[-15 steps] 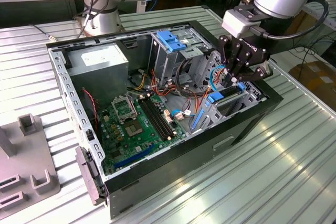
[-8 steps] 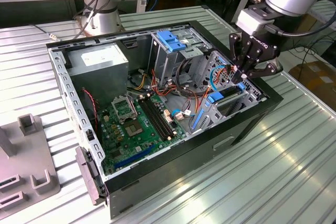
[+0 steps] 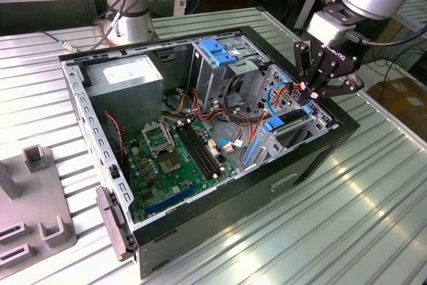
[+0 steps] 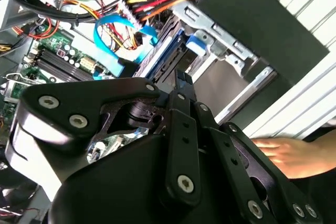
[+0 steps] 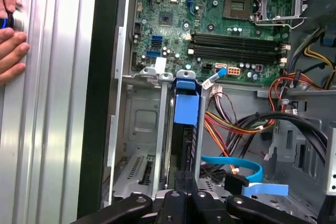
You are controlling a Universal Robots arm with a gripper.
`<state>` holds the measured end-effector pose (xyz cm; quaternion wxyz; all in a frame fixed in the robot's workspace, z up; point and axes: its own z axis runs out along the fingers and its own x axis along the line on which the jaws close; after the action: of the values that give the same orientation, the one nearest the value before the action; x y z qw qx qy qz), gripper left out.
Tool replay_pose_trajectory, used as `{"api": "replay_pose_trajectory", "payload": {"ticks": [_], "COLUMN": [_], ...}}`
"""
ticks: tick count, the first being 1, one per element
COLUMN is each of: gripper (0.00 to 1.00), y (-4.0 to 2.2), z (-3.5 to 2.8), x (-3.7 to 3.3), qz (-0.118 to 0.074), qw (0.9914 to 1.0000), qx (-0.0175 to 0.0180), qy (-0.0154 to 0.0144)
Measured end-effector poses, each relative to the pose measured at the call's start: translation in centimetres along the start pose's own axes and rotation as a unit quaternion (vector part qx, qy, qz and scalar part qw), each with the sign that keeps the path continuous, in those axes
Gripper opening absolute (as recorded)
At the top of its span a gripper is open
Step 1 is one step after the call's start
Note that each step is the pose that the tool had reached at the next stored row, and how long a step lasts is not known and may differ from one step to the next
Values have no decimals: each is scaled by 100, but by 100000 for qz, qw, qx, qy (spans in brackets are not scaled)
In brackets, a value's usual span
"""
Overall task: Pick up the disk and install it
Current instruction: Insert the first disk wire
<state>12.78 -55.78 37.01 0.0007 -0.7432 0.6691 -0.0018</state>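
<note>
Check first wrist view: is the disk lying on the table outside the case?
No, the disk stands on edge in the metal drive bay inside the computer case, close to the gripper.

Blue-railed disk point(image 5: 187, 109) in metal bay point(image 5: 139, 129)

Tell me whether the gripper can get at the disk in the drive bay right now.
Probably yes: the gripper sits right at the disk's end, and the cables run beside the drive bay, not across the disk.
</note>
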Motion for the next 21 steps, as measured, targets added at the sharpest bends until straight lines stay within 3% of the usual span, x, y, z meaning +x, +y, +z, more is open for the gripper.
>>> {"api": "replay_pose_trajectory", "payload": {"ticks": [4, 7, 10, 13, 18, 21], "gripper": [10, 10, 10, 10, 10, 10], "y": [-45, -83, -131, -163, -188, -193], "z": [1, 1, -7, -46, -75, -78], "x": [4, 9, -6, -31, -44, -45], "qz": [-3289, -5849, -6152, -6164, -6367, -7369], "qw": [99946, 99829, 99811, 99808, 99791, 99721], "qx": [-7, -18, -90, -618, -1070, -1163], "qy": [-25, -37, -44, -91, -166, -165]}}
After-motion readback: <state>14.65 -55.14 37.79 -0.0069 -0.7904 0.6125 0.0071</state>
